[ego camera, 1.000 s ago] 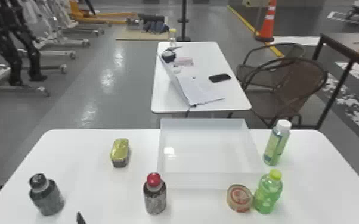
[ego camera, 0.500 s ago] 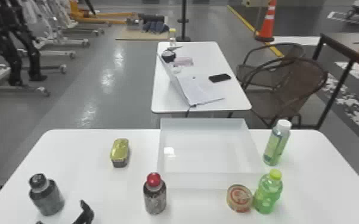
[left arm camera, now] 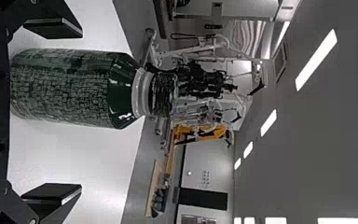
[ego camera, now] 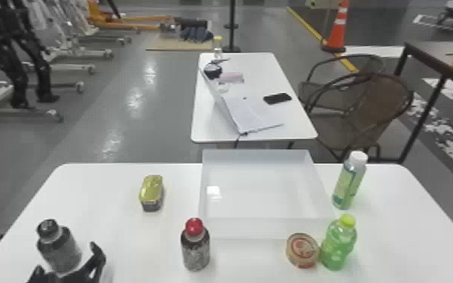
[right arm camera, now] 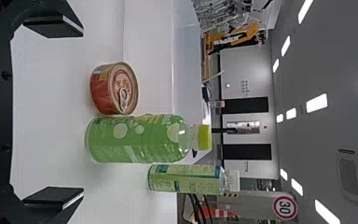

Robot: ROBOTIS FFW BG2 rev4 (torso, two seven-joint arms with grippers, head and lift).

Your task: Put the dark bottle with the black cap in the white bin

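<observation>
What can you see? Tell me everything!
Near table: one, white, in front
Bin: one, white, table's far middle
Black-capped bottle: one, dark, left
Red-capped bottle: one, dark, middle
Gold tin: one, gold, left of bin
Round tin: one, red, right
Green bottles: two, green, right
Far table: one, white, behind bin
Phone: one, black, far table
Chairs: two, brown, beside far table
Cone: one, orange, back right
Left hand: one, black, open, by black-capped bottle
Right hand: one, black, open, right

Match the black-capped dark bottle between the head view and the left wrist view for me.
Head view: the dark bottle is at lower left.
Left wrist view: it appears between the open fingers of the left gripper.
Shared landmark: the orange frame in the background.
</observation>
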